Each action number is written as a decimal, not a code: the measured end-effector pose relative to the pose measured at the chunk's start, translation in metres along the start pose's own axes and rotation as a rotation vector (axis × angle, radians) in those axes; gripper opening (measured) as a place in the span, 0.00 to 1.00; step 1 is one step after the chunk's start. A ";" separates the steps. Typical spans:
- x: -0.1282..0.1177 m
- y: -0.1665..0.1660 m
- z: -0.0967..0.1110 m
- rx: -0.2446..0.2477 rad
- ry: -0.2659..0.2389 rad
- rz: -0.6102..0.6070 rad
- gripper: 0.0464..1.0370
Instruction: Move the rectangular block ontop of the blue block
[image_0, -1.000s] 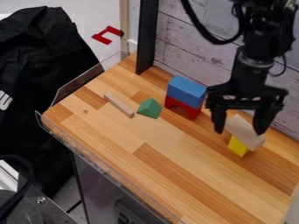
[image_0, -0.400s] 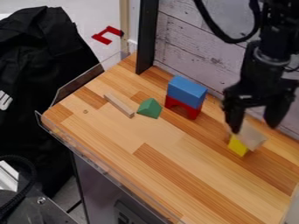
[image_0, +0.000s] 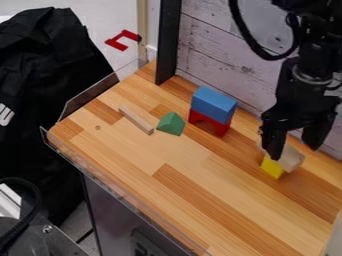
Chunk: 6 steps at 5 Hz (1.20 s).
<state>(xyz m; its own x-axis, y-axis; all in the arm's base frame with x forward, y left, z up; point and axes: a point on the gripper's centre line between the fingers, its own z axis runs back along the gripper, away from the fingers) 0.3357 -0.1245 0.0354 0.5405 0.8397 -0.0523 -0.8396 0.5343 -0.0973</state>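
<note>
while about as high as before, the claw (image_0: 294, 150) with fingers apart at the pale block (image_0: 291, 159)

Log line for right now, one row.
tool open at wooden block | wooden block on yellow block | blue block on red arch | transfer pending

Blue block (image_0: 215, 103): solid blue, rectangular, longer than it is high. Pose level, lying lengthwise on top of the red arch block (image_0: 217, 128), in contact with it, the two sides roughly lined up. Top and long front side both exposed.

Rectangular block (image_0: 291, 158): pale, bare wood, flat-faced. Position: apart from the red arch block, to its right and lower in the camera view. Long axis slants from upper left to lower right. Partly hidden; full outline not readable.
</note>
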 end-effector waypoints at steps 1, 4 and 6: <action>0.004 -0.003 -0.002 0.018 -0.026 0.060 0.96; 0.013 -0.001 -0.021 0.062 -0.022 0.161 0.96; 0.020 0.003 -0.033 0.078 -0.005 0.218 0.92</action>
<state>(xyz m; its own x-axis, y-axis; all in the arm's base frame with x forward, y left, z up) 0.3456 -0.1094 0.0010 0.3457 0.9365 -0.0587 -0.9383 0.3459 -0.0071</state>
